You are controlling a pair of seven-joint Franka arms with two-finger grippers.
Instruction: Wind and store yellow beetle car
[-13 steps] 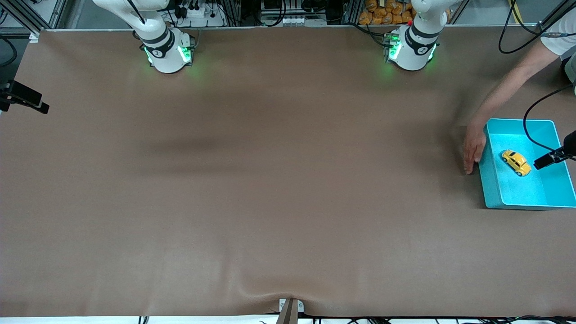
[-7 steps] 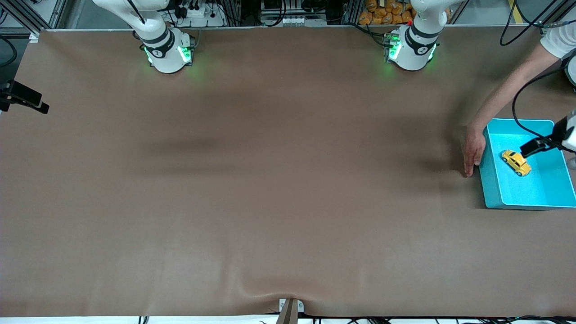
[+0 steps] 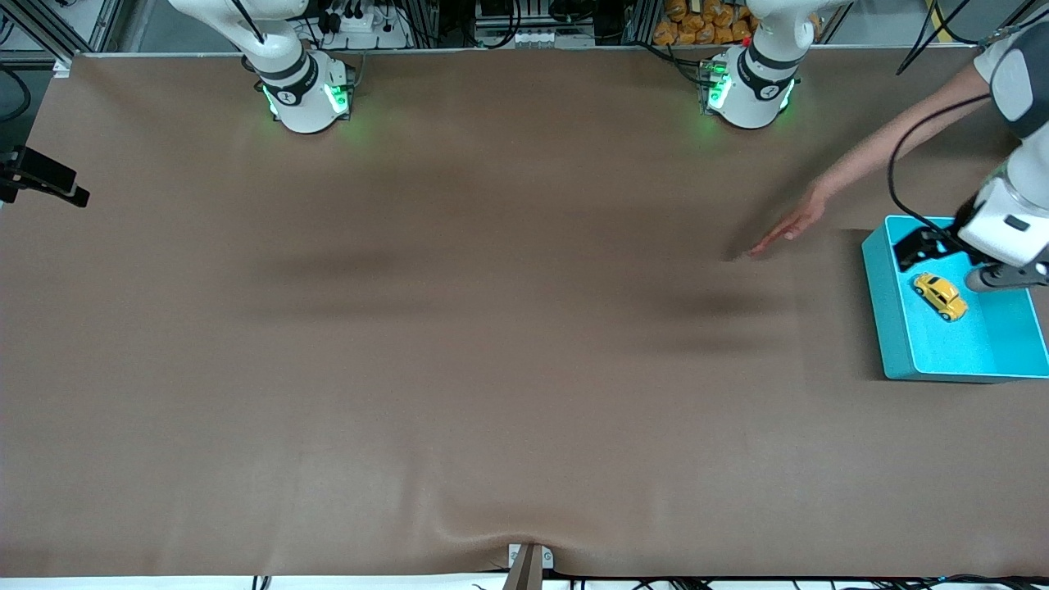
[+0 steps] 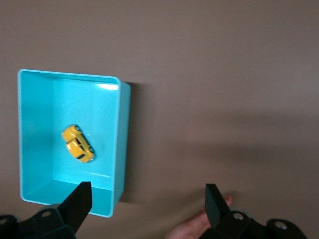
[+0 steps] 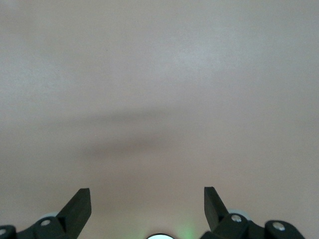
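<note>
The yellow beetle car (image 3: 940, 296) lies on the floor of the turquoise bin (image 3: 889, 328), at the left arm's end of the table. My left gripper (image 3: 919, 246) hangs open and empty above the bin's wall that faces the robots' bases. The left wrist view shows the car (image 4: 78, 144) in the bin (image 4: 122, 139), with my left gripper (image 4: 148, 199) open above the bin's corner and the bare table beside it. My right gripper (image 5: 147, 204) is open and empty over bare table; it shows at the left edge of the front view.
A person's arm (image 3: 869, 160) reaches in from the left arm's end, hand (image 3: 785, 231) low over the table beside the bin; it also shows in the left wrist view (image 4: 197, 230). My right gripper (image 3: 41, 176) hangs over the right arm's end.
My left gripper has swung in over the bin toward its wall nearest the bases. The person's hand has let go of the bin wall and moved away toward the table's middle.
</note>
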